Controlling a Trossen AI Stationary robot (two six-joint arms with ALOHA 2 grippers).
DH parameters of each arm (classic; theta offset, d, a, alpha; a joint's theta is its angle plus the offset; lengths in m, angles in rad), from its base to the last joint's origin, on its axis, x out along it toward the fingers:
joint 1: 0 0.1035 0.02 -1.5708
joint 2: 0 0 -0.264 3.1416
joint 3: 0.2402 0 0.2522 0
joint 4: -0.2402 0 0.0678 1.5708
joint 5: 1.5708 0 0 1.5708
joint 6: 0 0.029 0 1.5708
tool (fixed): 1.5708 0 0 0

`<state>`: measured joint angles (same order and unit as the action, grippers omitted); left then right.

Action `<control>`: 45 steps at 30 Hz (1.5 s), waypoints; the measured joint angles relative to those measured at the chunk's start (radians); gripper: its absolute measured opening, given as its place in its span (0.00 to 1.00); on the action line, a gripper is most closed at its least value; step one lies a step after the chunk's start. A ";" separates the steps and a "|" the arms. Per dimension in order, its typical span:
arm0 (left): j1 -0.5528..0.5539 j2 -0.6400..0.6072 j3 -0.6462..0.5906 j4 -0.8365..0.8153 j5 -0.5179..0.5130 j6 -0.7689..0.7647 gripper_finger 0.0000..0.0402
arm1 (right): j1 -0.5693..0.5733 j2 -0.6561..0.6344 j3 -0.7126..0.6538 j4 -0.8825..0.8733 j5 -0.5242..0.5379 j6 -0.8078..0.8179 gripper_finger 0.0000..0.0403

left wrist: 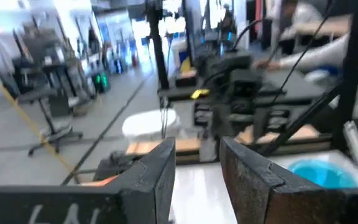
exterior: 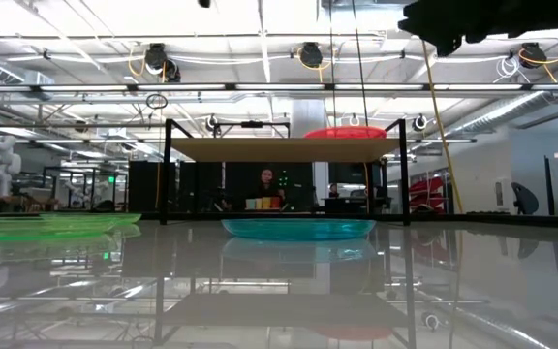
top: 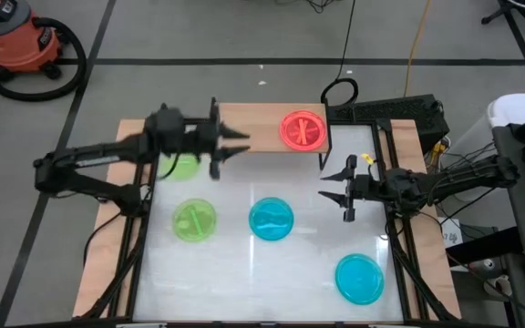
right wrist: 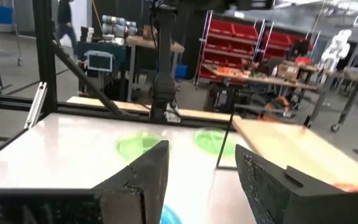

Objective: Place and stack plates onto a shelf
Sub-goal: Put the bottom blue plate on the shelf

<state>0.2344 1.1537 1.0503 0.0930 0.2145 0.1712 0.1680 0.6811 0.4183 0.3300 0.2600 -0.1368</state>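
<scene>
Resting on the far right end of the shelf's light wooden top (top: 262,128) is a stack of round, translucent orange-pink plastic plates (top: 303,129); how many are in the stack cannot be told. The shelf stands on thin black legs at the far edge of the white counter (top: 299,273), so plates slid onto it sit raised above the rest.

Four plates wait flat on the counter: a green one (top: 182,166) partly hidden under the left arm, a second green one (top: 194,220) nearer the front, a blue one (top: 271,219) at the middle, and another blue one (top: 360,278) at the front right.

The left gripper (top: 237,144) hangs high over the shelf's left end, its jaws apart and holding nothing, likely free for the next pick. The right gripper (top: 335,185) hovers just in front of the shelf's right end, near the stack, jaws also partly open and empty.

Behind the counter lie dark equipment and cables, with an orange shop vacuum (top: 21,41) on the floor.
</scene>
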 joint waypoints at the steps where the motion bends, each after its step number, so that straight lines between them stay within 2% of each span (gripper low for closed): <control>1: -0.019 -0.030 -0.069 0.059 -0.008 -0.018 0.33 | 0.000 0.000 0.000 -0.011 0.000 0.011 0.41; 7: -0.097 -0.165 -0.434 0.417 -0.087 -0.106 0.33 | 0.000 0.013 0.000 -0.051 0.002 0.076 0.41; 12: -0.113 -0.201 -0.631 0.612 -0.155 -0.149 0.33 | -0.003 0.053 -0.063 0.048 0.003 0.090 0.41; 18: -0.112 -0.201 -0.698 0.694 -0.199 -0.185 0.33 | -0.006 0.071 -0.199 0.293 0.008 0.065 0.41; 23: -0.112 -0.201 -0.698 0.708 -0.199 -0.184 0.33 | -0.018 0.070 -0.206 0.277 0.003 0.103 0.41; 27: -0.112 -0.199 -0.698 0.709 -0.199 -0.182 0.33 | -0.011 0.062 -0.058 0.081 0.001 0.054 0.41; 31: -0.111 -0.196 -0.698 0.704 -0.199 -0.181 0.33 | -0.011 0.093 0.150 -0.237 0.000 0.065 0.41; 35: -0.111 -0.201 -0.698 0.692 -0.199 -0.181 0.33 | -0.021 0.157 0.317 -0.614 -0.008 0.170 0.41; 37: -0.111 -0.232 -0.698 0.659 -0.199 -0.172 0.33 | -0.021 0.188 0.368 -0.782 -0.060 0.254 0.41; 40: -0.111 -0.288 -0.698 0.608 -0.199 -0.167 0.33 | -0.018 0.219 0.378 -0.947 -0.207 0.390 0.41; 45: -0.113 -0.354 -0.698 0.522 -0.199 -0.174 0.33 | 0.019 0.244 0.320 -1.080 -0.397 0.605 0.41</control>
<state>0.1219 0.8001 0.3527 0.6146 0.0160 -0.0029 0.1875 0.9252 0.7384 -0.7504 -0.1366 0.4679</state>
